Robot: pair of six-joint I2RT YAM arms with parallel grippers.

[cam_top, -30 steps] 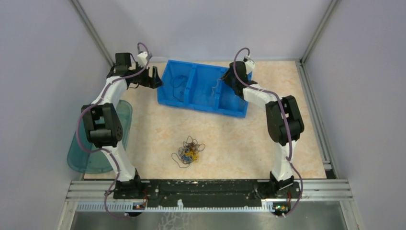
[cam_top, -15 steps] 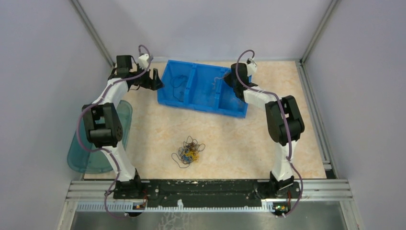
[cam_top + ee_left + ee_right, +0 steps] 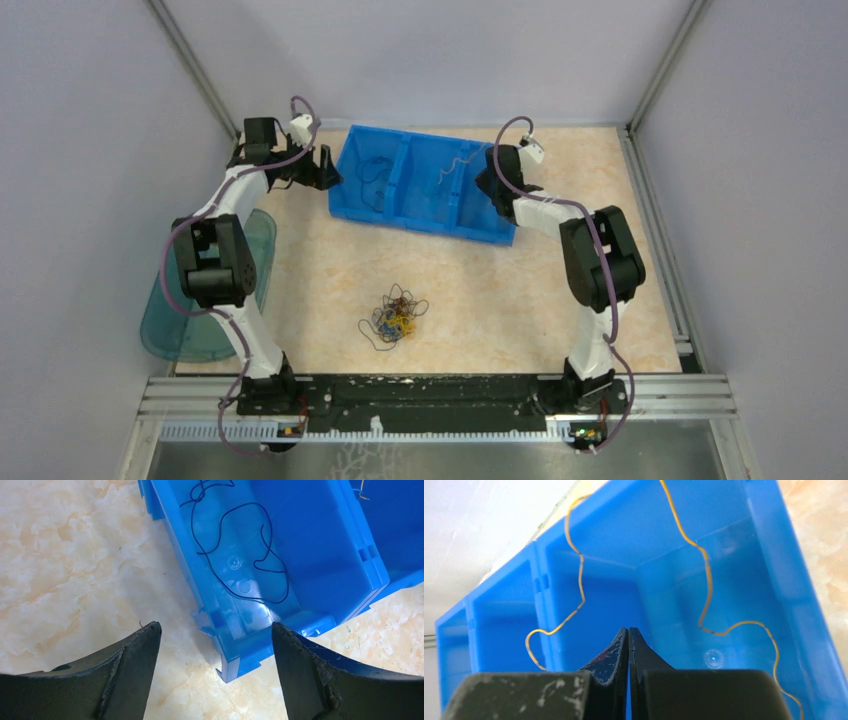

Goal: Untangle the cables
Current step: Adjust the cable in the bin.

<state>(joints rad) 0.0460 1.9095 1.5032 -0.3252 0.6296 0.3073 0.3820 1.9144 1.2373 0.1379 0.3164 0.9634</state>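
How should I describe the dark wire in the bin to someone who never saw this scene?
Find the blue bin far across the table. In its leftmost compartment lies a single dark wire, loosely looped. The yellow wire is further right.

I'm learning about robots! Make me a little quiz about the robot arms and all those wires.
1. Fill in: the blue bin has ___ compartments.
2. True or false: the right end effector is wide open.
3. Where is the tangle of cables?
A) inside the blue bin
B) on the table, between the blue bin and the arm bases
C) held by the right end effector

Key: 1 three; 2 false, it is shut; 3 B.
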